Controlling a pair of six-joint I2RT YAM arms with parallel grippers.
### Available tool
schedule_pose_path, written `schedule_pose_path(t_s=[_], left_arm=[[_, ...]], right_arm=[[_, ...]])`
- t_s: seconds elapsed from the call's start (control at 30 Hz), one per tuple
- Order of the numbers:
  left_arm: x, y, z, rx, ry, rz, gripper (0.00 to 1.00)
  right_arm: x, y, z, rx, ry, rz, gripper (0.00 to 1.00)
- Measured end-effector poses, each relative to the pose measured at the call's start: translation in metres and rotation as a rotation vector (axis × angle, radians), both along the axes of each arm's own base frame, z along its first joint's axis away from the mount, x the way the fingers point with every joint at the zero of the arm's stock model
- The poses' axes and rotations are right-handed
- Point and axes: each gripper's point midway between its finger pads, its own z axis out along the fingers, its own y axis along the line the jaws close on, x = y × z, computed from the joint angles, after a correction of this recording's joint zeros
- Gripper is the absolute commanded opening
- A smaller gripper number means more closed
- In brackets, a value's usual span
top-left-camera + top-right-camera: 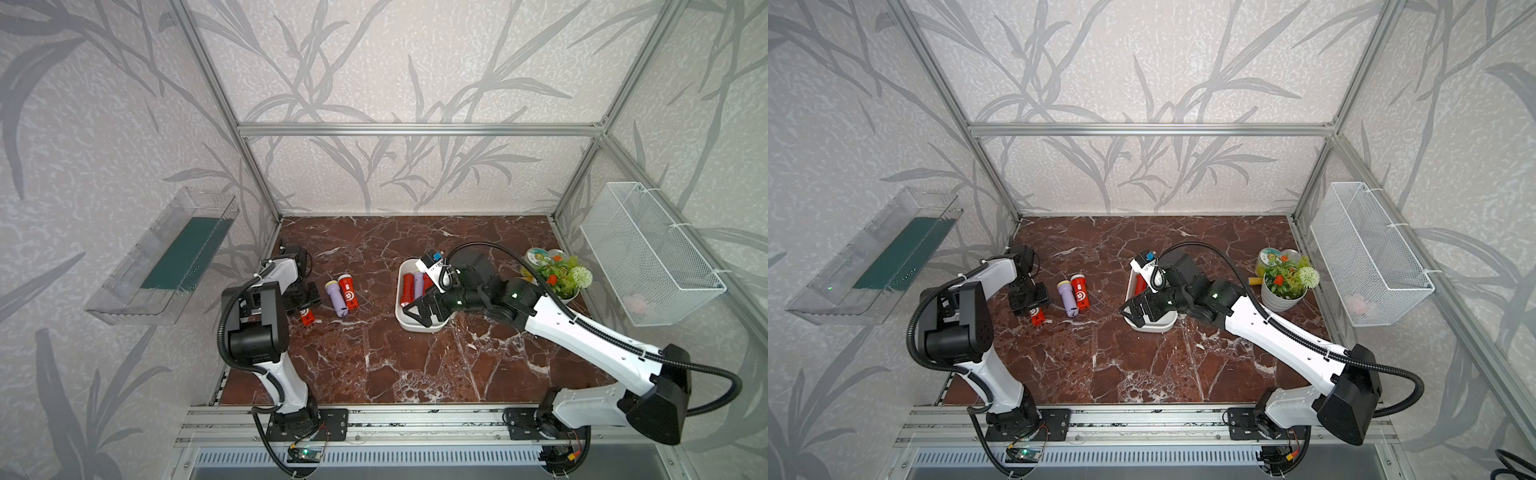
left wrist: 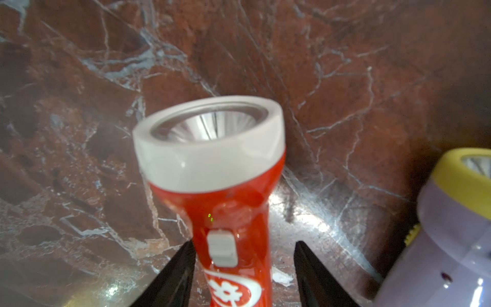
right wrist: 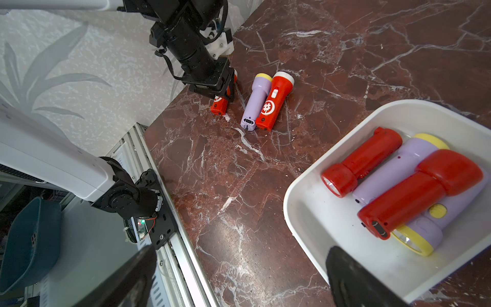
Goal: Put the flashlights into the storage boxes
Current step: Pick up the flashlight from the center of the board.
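Note:
A red flashlight (image 2: 225,212) with a white head lies on the marble at the left (image 1: 306,318). My left gripper (image 2: 244,244) straddles its body: one jaw touches its side and the other stands apart, so it is open. A lavender flashlight (image 1: 336,299) and a second red flashlight (image 1: 348,293) lie side by side just to the right (image 3: 255,101) (image 3: 273,101). The white storage box (image 3: 289,194) holds several flashlights, red (image 3: 364,162) and lavender (image 3: 393,170). Above the box's near left rim (image 1: 415,324), my right gripper (image 1: 415,318) hangs open and empty (image 3: 241,252).
A potted plant (image 1: 561,276) and a round tin (image 1: 540,255) stand at the right of the box. A white wire basket (image 1: 648,253) hangs on the right wall and a clear tray (image 1: 166,253) on the left wall. An aluminium rail (image 1: 415,419) runs along the front.

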Motion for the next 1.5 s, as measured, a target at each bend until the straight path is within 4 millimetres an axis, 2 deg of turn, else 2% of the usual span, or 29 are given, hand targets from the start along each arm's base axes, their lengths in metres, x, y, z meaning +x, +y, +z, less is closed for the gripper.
schedule_pose_path(t_s=[0.2,0.3,0.4,0.67,0.83,1.0,1.23,1.5], left_arm=[[-0.001,0.008,-0.003,0.001,0.012,0.022,0.56],[0.003,0.01,-0.004,0.002,0.009,0.026,0.48],[0.006,0.011,-0.005,0.001,0.01,0.03,0.33],[0.009,0.012,-0.004,-0.001,0.008,0.026,0.23],[0.012,0.005,0.002,-0.016,-0.013,0.012,0.15],[0.018,-0.012,0.019,-0.026,-0.066,-0.032,0.14],[0.027,-0.045,0.046,-0.051,-0.125,-0.12,0.14],[0.049,-0.096,0.098,-0.091,-0.263,-0.229,0.14]], right_arm=[[0.001,0.0,0.0,-0.005,-0.008,0.001,0.99],[0.001,-0.001,-0.001,-0.007,-0.012,0.002,0.99],[0.002,-0.001,-0.001,-0.009,-0.014,0.0,0.99],[0.004,-0.003,-0.004,-0.018,-0.008,-0.006,0.99],[0.006,-0.003,-0.009,-0.032,-0.001,-0.005,0.99],[0.009,-0.006,-0.014,-0.048,0.004,-0.015,0.99],[0.02,-0.013,-0.014,-0.068,0.001,-0.042,0.99],[0.039,-0.037,-0.021,-0.109,0.01,-0.108,0.99]])
